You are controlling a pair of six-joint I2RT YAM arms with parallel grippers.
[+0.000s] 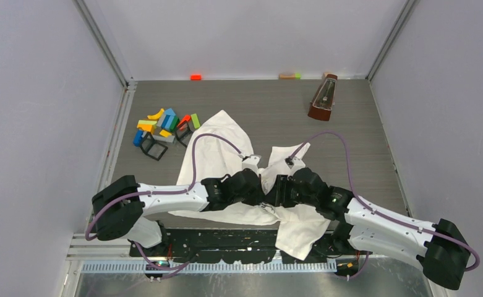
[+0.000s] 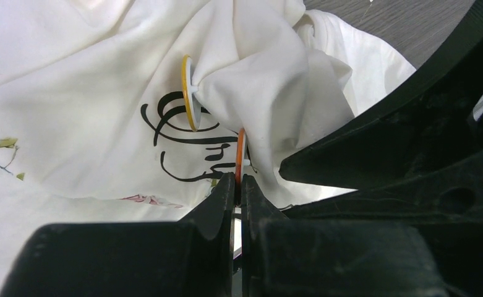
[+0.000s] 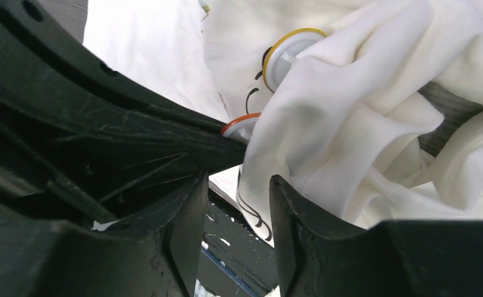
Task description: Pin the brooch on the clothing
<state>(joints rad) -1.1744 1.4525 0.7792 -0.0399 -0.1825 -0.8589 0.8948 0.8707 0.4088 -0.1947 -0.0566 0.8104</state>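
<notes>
The clothing, a white T-shirt with dark cursive lettering, lies crumpled under both arms, with one corner over the near table edge. My left gripper is shut on the brooch, a thin orange-rimmed disc held edge-on against a bunched fold of the shirt. A second, yellow-rimmed white disc sits against the other side of that fold. My right gripper is open close by; the fold hangs past its right finger, ungripped. In the right wrist view both the orange disc and the yellow disc show.
A pile of coloured blocks and black square frames lie at the left. A brown metronome stands at the back right. Small blocks rest against the back wall. Both grippers meet tip to tip at the table's middle.
</notes>
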